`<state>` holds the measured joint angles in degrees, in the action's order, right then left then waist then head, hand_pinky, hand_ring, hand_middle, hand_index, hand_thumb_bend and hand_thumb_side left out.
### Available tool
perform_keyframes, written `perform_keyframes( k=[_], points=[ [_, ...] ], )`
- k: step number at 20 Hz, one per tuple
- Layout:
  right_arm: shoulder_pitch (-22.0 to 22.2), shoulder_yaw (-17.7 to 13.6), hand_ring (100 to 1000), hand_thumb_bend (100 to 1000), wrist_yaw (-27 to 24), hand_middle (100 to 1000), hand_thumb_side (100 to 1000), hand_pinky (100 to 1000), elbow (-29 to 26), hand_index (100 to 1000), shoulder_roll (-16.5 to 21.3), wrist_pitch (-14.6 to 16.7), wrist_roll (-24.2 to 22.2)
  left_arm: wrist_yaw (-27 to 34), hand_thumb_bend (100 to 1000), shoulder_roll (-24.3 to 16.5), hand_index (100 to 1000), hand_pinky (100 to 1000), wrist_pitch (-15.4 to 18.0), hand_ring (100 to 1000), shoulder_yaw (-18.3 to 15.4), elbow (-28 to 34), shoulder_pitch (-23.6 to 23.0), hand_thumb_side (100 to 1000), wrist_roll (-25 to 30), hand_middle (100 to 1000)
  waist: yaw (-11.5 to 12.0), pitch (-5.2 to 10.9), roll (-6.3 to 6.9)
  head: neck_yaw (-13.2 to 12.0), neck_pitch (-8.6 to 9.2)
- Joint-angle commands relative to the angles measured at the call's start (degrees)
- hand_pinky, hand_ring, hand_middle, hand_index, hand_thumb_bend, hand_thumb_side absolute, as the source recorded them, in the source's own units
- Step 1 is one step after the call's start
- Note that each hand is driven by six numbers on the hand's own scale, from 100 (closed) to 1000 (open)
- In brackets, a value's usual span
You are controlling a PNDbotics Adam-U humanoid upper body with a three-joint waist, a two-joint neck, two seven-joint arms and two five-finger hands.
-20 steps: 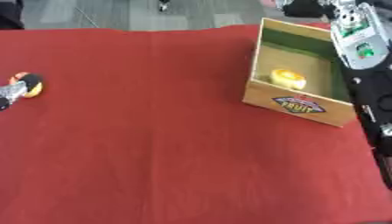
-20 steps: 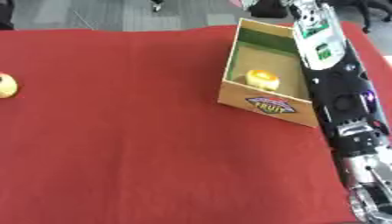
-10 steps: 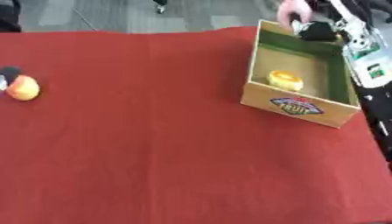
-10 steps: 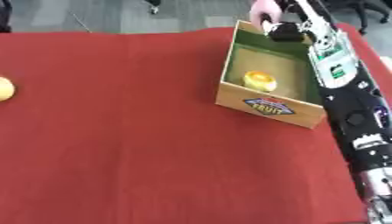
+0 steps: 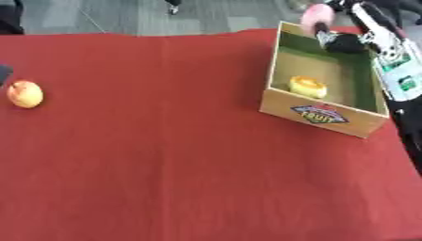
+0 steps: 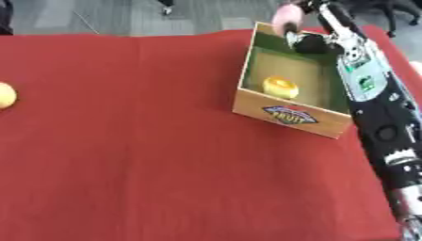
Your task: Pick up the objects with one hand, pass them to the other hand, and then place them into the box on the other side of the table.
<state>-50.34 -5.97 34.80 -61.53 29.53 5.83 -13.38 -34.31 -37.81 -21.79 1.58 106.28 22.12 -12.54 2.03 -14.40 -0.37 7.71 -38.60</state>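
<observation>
One robot hand (image 5: 339, 41) — the right — holds a pink object (image 5: 316, 18) over the box (image 5: 323, 114).

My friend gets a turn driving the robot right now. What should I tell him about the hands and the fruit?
Right hand: over the box's far end, curled round a pink thing, not yet dropped.
Left hand: only a dark bit at the left edge of the left eye view; cannot tell more.
Done: one yellow thing lies in the box.
Left: drop the pink one, then move the peach from the table's left side.
</observation>
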Motion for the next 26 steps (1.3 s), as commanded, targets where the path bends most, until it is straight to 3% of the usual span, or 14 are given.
perform_keyframes(
  k=[1,4,9,11,13,15,17,18,21,24,26],
  points=[
    [-0.6,-1.0,1000,178,3.4,788,242,1000,-0.8,904,2.4,0.3,-2.2,-0.1,720,-1.9,806,777,-0.1,652,-1.1,0.8,0.3,480,-0.6,654,0.1,2.05,-0.30,0.1,0.45],
    [-0.5,-1.6,1000,225,5.2,821,261,1000,-1.4,917,2.5,-0.3,-2.5,-0.1,719,-1.9,805,777,-0.2,652,-1.3,0.8,0.2,481,-0.8,654,0.1,2.04,-0.29,0.0,0.21],
    [-0.4,-2.0,1000,203,5.4,819,241,1000,-2.1,920,2.4,-1.1,-2.1,-0.2,720,-1.9,805,777,-0.3,652,-1.4,0.8,0.2,480,-0.9,654,0.0,2.05,-0.26,-0.3,0.22],
    [-0.4,-2.2,1000,183,4.6,818,223,1000,-2.8,921,2.4,-1.5,-1.6,-0.2,721,-2.0,805,776,-0.4,652,-1.5,0.8,0.1,479,-1.0,654,0.1,2.06,-0.22,-0.5,0.16],
    [-0.4,-2.4,1000,100,2.3,814,147,1000,-3.8,925,2.2,-2.1,-0.7,-0.4,719,-2.0,805,776,-0.5,652,-1.7,0.8,0.1,477,-1.1,653,0.1,2.06,-0.18,-1.1,0.02],
    [-0.5,-2.7,1000,100,-4.0,810,100,1000,-5.5,937,1.8,-2.8,1.1,-0.3,721,-2.3,805,775,-0.9,652,-2.1,0.5,0.2,474,-1.2,653,0.1,2.03,-0.11,-2.8,-0.26],
    [-0.6,-2.6,1000,100,-12.9,805,293,1000,-7.4,927,1.6,-3.4,3.1,0.1,724,-2.9,810,778,-1.7,655,-2.5,-0.6,0.8,475,-0.7,655,0.2,2.01,0.01,-4.7,-0.49],
    [-0.7,-2.3,1000,100,-17.3,804,452,1000,-8.3,918,1.6,-3.6,3.9,0.5,736,-3.4,814,779,-2.1,655,-2.7,-1.5,1.3,457,-0.1,655,0.2,2.00,0.07,-5.4,-0.52],
    [-0.7,-1.3,1000,100,-28.3,809,512,1000,-11.8,918,1.7,-3.5,5.2,3.1,774,-6.5,818,787,-3.3,664,-2.7,-6.5,4.9,402,4.4,659,0.2,1.95,0.26,-6.7,-0.56],
    [-0.6,-0.6,1000,100,-33.8,797,286,1000,-14.4,909,1.8,-3.7,4.9,5.7,846,-9.7,826,804,-3.0,688,-2.1,-13.1,9.7,337,10.7,675,0.1,1.88,0.43,-8.0,-0.46],
    [-0.6,-0.3,1000,100,-35.0,791,268,1000,-15.8,903,1.8,-4.0,4.2,6.0,880,-11.8,825,814,-2.2,709,-1.0,-18.1,13.1,301,16.5,689,-0.1,1.78,0.60,-8.9,-0.46]
  ],
)
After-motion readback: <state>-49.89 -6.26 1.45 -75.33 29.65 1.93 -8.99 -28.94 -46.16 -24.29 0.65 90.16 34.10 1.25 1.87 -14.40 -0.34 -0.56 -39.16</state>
